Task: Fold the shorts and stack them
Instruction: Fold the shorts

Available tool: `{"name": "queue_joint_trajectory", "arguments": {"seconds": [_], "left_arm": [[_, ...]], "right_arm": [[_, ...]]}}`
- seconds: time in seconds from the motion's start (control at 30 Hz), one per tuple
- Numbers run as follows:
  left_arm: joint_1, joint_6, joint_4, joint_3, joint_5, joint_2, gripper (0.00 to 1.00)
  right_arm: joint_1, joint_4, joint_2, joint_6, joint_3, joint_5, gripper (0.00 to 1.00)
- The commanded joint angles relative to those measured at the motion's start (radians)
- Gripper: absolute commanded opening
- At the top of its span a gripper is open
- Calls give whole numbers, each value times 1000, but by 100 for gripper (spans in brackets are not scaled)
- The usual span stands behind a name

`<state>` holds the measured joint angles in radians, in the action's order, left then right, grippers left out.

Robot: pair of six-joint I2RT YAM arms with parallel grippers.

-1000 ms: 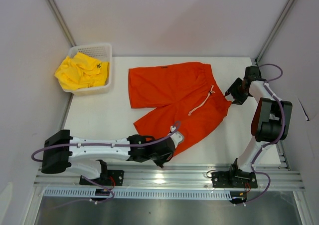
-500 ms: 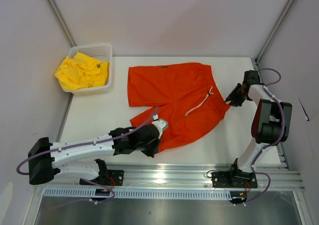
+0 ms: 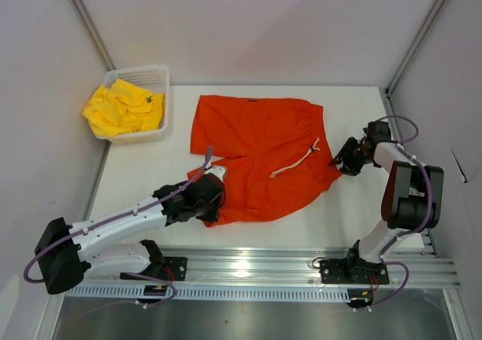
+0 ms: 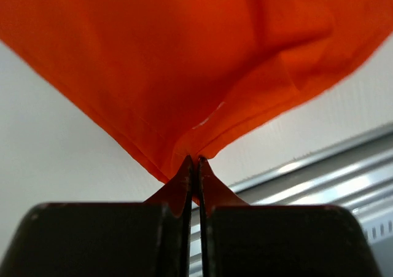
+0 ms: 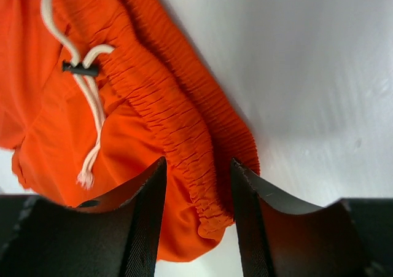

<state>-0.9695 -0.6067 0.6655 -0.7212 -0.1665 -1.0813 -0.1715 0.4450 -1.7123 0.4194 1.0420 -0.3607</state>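
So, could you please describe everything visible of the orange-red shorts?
The orange-red shorts are soft, thin fabric with a gathered elastic waistband and a white drawstring. They lie on the white table, waistband to the right, the near leg rumpled. The left gripper pinches that leg's hem with shut fingers; the right gripper has its fingers either side of the waistband edge.

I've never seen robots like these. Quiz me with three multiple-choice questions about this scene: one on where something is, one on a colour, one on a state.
1. Where are the yellow shorts?
A. on the table
B. in the basket
C. in a gripper

2. What colour is the drawstring?
A. white
B. black
C. yellow

3. The left gripper is:
A. wide open
B. holding the basket
C. shut on the orange shorts

Answers: B, they lie piled inside it; A, a white cord on orange cloth; C, its jaws pinch the cloth's edge.
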Motion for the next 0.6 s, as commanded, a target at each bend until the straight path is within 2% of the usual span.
{"name": "queue_joint_trajectory", "arguments": {"seconds": [0.0,0.17,0.3,0.33,0.57], "left_arm": [[99,-33,37,-35,-93,21,0],[181,-22,2,-52,-107,34,0],[203,-4,-3,-70,-99,20,0],[203,-2,-4,-73,-97,15,0],[216,7,-10,-57,-88,20,0]], "right_arm": [[-2,-25,88,-33,-51,-98,49],[1,-46,144,-19,-170,-150,47],[4,-83,148,-24,-223,-202,25],[10,-88,129,-25,-226,-207,23],[70,-130,69,-16,-244,-244,22]]}}
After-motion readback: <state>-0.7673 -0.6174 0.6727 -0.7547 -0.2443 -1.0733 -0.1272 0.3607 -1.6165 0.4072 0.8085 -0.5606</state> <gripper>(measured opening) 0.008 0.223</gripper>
